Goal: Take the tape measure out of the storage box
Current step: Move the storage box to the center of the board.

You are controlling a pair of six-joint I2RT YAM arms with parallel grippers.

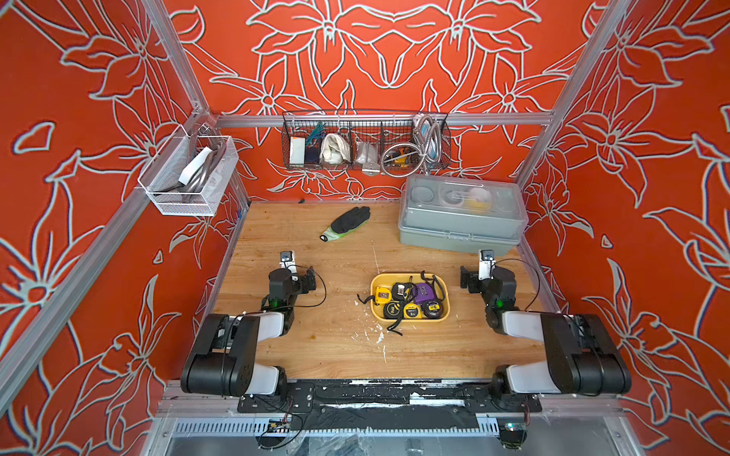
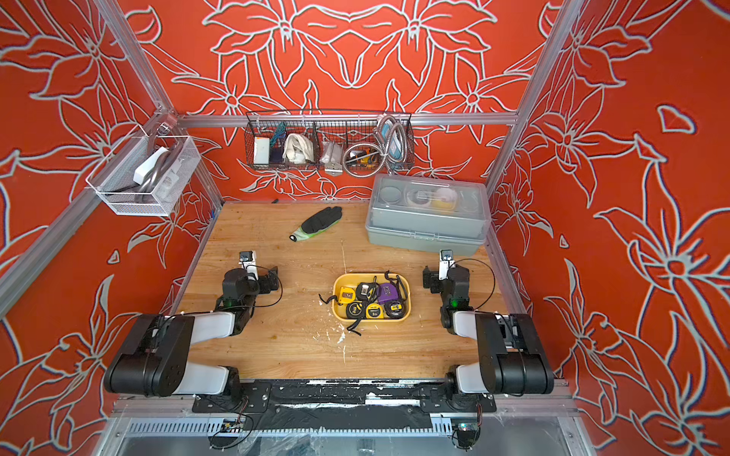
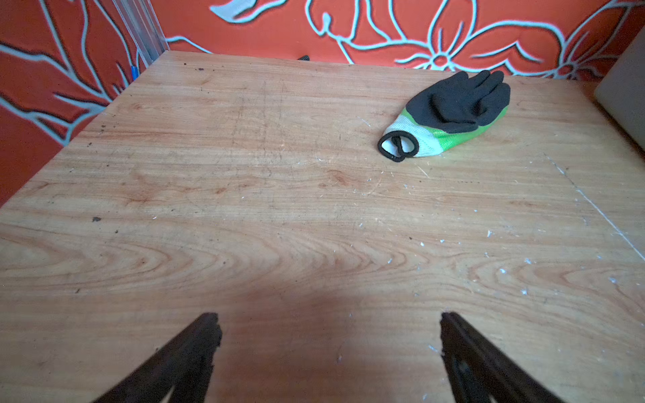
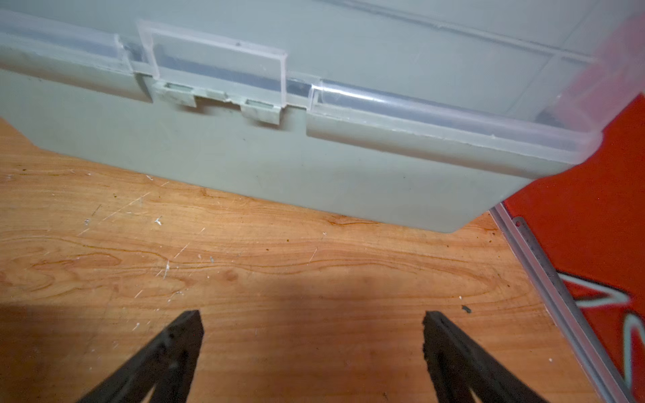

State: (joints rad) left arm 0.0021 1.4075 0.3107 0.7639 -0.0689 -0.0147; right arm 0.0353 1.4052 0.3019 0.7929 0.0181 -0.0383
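The yellow storage box [image 1: 376, 281] [image 2: 338, 282] sits on the wooden table, right of centre, in both top views. It holds several tape measures: a yellow one [image 1: 382, 295], a purple one [image 1: 425, 292] and black-and-yellow round ones [image 1: 411, 310]. Black wrist straps hang over its rim. My left gripper [image 1: 287, 259] [image 3: 328, 324] rests well left of the box, open over bare wood. My right gripper [image 1: 486, 257] [image 4: 312, 321] stands just right of the box, open and empty, facing the grey case. Neither wrist view shows the box.
A black and green work glove [image 1: 347, 222] [image 3: 450, 111] lies at the back centre. A grey lidded case [image 1: 462, 215] [image 4: 279, 157] stands at the back right, close ahead of my right gripper. Wire baskets [image 1: 365, 142] [image 1: 189, 173] hang on the back and left walls.
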